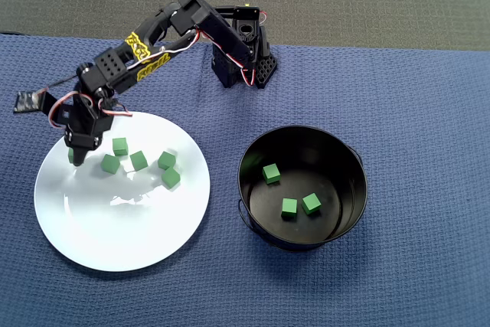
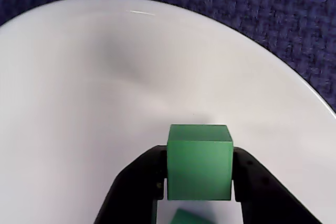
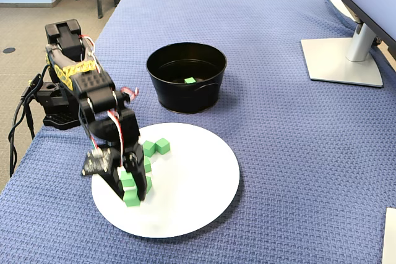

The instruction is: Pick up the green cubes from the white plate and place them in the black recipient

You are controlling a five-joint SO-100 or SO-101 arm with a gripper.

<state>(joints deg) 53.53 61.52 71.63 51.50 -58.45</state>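
My gripper (image 2: pixel 199 174) is shut on one green cube (image 2: pixel 199 158), which fills the gap between the two black fingers (image 2: pixel 142 182). The overhead view puts the gripper (image 1: pixel 76 151) over the left part of the white plate (image 1: pixel 122 227). Several more green cubes (image 1: pixel 138 160) lie in a loose cluster on the plate just right of it. The black recipient (image 1: pixel 354 189) stands to the plate's right with three green cubes (image 1: pixel 289 207) on its bottom. From the fixed view the gripper (image 3: pixel 129 190) is low over the plate (image 3: pixel 192 177), and the pot (image 3: pixel 185 97) sits behind.
A blue woven cloth (image 1: pixel 413 112) covers the table. The arm's base (image 1: pixel 241 59) stands at the cloth's far edge in the overhead view. A monitor stand (image 3: pixel 343 60) is at the right of the fixed view, and cables (image 3: pixel 18 122) hang off the left edge.
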